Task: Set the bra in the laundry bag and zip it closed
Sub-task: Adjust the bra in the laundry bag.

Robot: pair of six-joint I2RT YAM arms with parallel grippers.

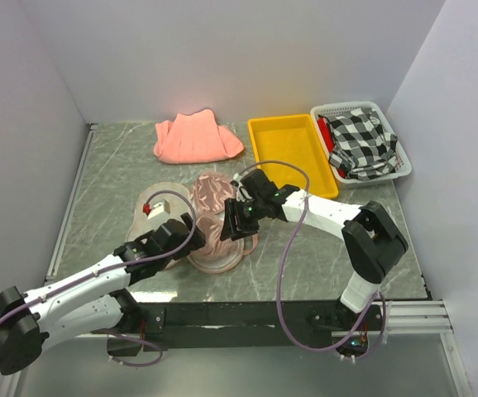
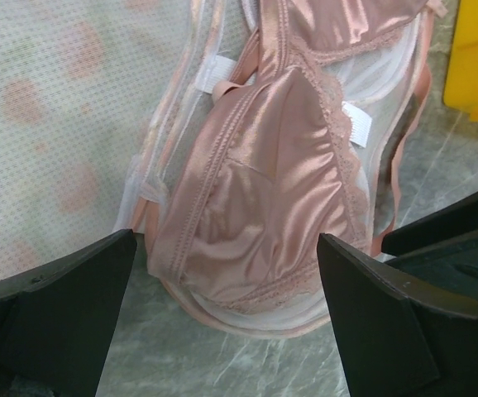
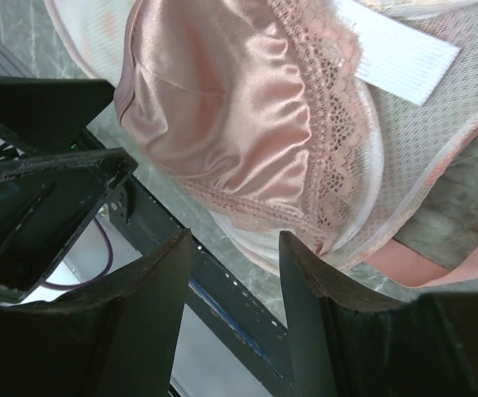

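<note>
The shiny dusty-pink bra lies on the opened beige laundry bag in the middle of the table, with the bag's pink-edged rim showing under the near cup. My left gripper is open and empty, just left of the near cup; in the left wrist view the cup sits beyond my spread fingers, to the right of the bag's printed mesh flap. My right gripper is open and empty at the bra's right edge; its view shows the lace-trimmed cup on the bag's mesh.
A folded salmon-pink cloth lies at the back. A yellow tray and a white basket holding a black-and-white checked cloth stand at the back right. The table's near edge is close below the bag.
</note>
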